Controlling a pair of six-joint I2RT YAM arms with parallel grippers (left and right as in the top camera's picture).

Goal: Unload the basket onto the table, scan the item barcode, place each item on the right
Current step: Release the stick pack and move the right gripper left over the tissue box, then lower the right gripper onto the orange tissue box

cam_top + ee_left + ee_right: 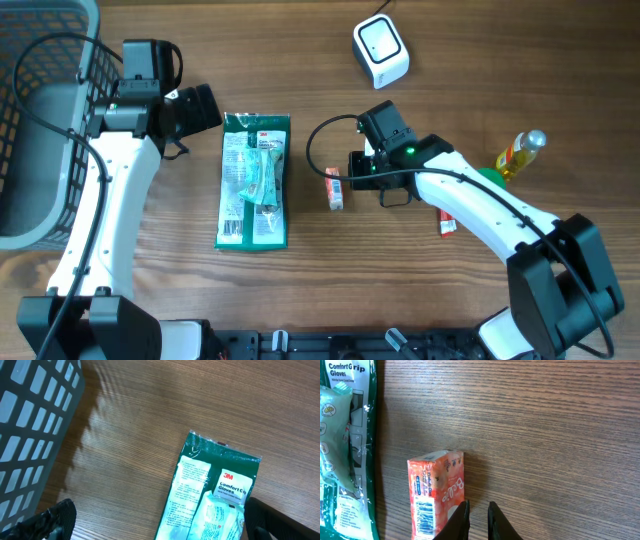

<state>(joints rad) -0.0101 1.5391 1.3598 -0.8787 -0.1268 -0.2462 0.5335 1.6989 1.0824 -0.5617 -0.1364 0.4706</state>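
My right tool [478, 519] is closed on nothing. The small orange carton [436, 491] lies on the table [550, 435] just beside its tips. Light, stiff cardboard, I judge; I'd grip its long sides.

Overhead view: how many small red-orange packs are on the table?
2. One small box lies between the gloves pack and the right gripper; a second red pack peeks from under the right arm, mostly hidden. Others may be covered.

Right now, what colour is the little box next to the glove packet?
The little box is orange-red with white writing. The right wrist view shows it best.
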